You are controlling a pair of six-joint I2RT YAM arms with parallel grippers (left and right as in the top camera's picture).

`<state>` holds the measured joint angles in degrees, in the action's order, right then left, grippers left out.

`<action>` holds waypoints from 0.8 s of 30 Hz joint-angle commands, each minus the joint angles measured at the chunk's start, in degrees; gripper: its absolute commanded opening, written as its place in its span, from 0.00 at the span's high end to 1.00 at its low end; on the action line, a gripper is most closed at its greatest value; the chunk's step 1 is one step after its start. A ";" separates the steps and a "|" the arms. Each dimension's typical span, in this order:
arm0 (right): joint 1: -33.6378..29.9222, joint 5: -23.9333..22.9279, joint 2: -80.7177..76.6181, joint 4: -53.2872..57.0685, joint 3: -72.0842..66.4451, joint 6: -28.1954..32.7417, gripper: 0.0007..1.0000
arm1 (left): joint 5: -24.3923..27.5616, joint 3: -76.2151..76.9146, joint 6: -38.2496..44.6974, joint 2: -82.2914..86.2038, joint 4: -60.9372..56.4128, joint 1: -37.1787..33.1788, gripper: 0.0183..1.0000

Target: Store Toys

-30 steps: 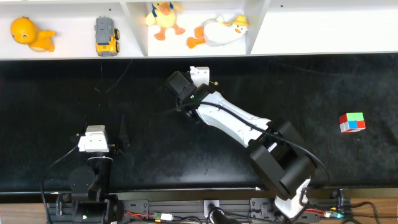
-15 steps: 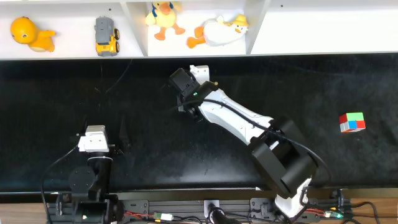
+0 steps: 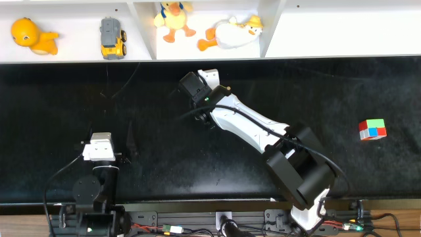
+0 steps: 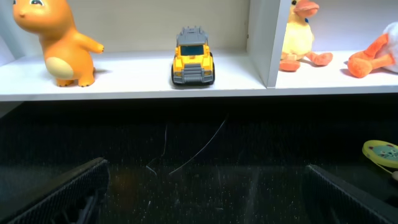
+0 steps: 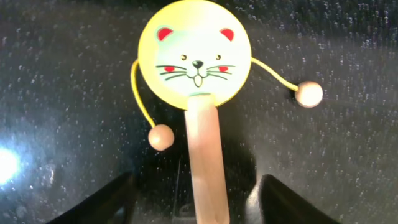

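Right gripper [image 5: 196,186] partly open, empty, fingers either side of wooden handle [image 5: 205,149]. Cat-face rattle drum [image 5: 196,53] flat on black table [image 5: 348,174], near shelf [image 3: 329,29]. Risks: round handle rolls out of closing fingers; loose stringed beads [image 5: 309,93] snag shelf edge.

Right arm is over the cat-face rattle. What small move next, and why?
Probably lower the right gripper and close on the wooden handle of the yellow cat-face rattle drum: the open fingers straddle the handle, and the toy lies ungripped on the black tabletop.
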<state>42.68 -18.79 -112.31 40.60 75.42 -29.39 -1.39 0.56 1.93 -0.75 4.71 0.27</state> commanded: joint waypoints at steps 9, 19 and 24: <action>-0.33 -0.04 -0.52 -0.13 1.49 -0.15 0.80 | 0.66 -0.09 0.87 0.59 0.13 -0.31 0.00; -0.35 -0.09 -0.50 0.90 1.46 -0.17 0.96 | 0.66 -0.09 0.87 0.59 0.13 -0.31 0.00; -0.35 -0.33 0.09 3.91 1.44 -0.20 0.96 | 0.66 -0.09 0.87 0.59 0.13 -0.31 0.00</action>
<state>42.46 -18.46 -112.31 43.57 75.66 -29.56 -1.28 0.56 1.91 -0.75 4.71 0.27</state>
